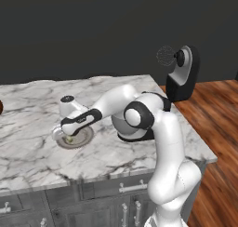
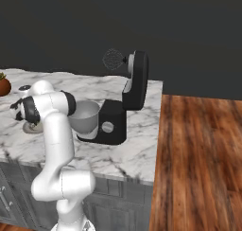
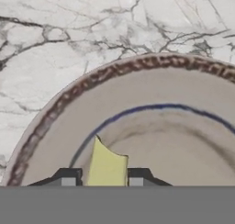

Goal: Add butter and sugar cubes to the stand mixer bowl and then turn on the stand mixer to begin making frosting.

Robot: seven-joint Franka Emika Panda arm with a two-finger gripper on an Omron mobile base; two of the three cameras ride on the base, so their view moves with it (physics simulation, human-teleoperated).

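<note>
Your gripper (image 3: 102, 178) is closing on the butter (image 3: 107, 167) over the plate (image 1: 80, 138).
Marble counter (image 1: 32, 142) is carrying the stand mixer (image 2: 124, 102), head tilting up; the stand mixer bowl (image 2: 85, 115) is sitting just beside your arm's elbow; fingers (image 3: 68, 177) are flanking the butter.

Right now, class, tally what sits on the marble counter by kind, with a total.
Stand mixer: 1
Mixer bowl: 1
Plate: 1
Butter stick, between the gripper tips: 1
Pot at the counter's far left: 1
Total: 5
</note>
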